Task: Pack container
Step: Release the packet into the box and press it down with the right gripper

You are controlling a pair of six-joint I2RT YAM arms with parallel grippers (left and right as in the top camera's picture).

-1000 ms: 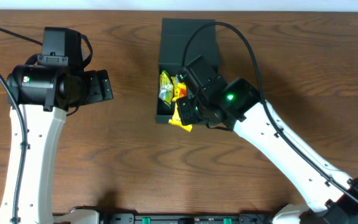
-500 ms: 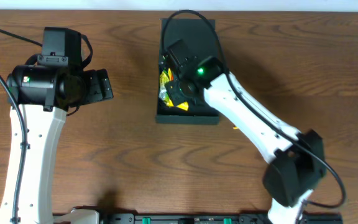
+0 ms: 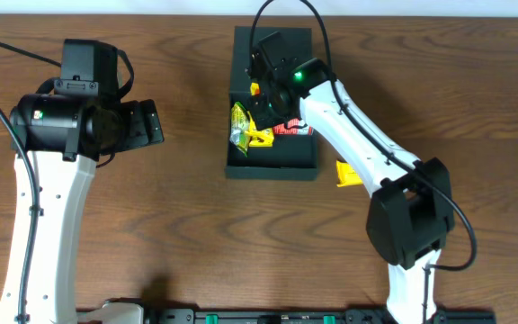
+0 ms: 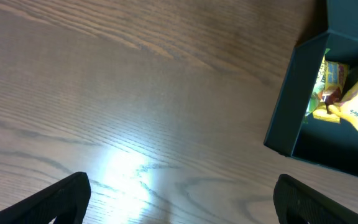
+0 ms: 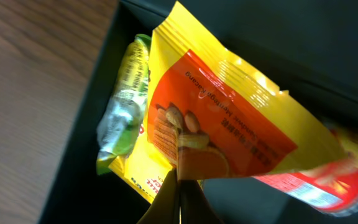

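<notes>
Pinching a likely light, slippery yellow snack packet (image 5: 229, 143) by its edge, the right end effector (image 5: 180, 186) holds it over the rigid container (image 3: 272, 169); the left end effector (image 4: 180, 202) hangs open

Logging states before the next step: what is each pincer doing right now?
Left pincer: open, empty.
Right pincer: closed on a yellow-and-orange glossy snack packet.

A second ago my right gripper (image 5: 180, 186) was hanging at the near wall of the dark teal square box (image 3: 272, 169). Now it's up over the back half, and the crinkly yellow-and-orange snack packet (image 5: 229, 130) came inside with it. My elbow swung in too, uncovering another yellow packet (image 3: 349, 173) on the wooden table (image 3: 187, 225) beside the box.
</notes>
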